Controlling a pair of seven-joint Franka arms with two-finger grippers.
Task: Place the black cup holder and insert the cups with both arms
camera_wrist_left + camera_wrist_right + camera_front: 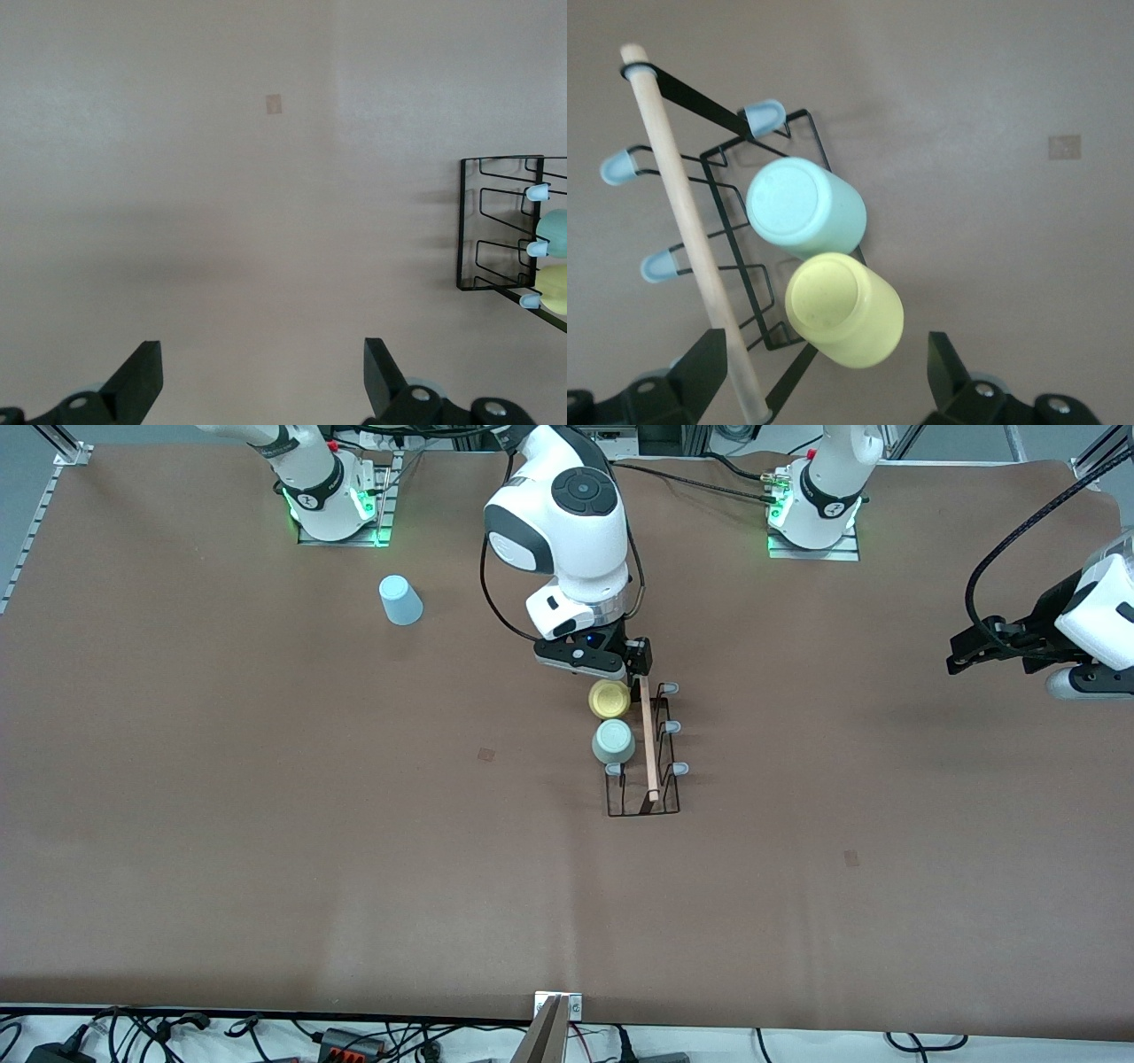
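Right gripper [631, 676] hangs just over the yellow cup [609, 699] on the rack [644, 793], its black fingers spread wide with the cup below them and not pinched, so it grasps nothing. That cup sits upside down on a peg at the rack's end nearest the robots, and the green cup [613, 741] sits inverted on the next peg, nearer the camera. Both are small tapered plastic tumblers, smooth and matte, likely very light and a little slippery; a gentle squeeze across the wall near the base should hold one without crushing it. The rack is thin black wire, stiff but light enough, I judge, to skid if bumped, with a pale wooden rod [649, 740] as handle and grey-tipped pegs [672, 727] still bare on its side toward the left arm. One blue cup [400, 600] stands inverted on the brown mat [266, 824], well apart, near the right arm's base. Left gripper [974, 651] waits open over the mat at the left arm's end.
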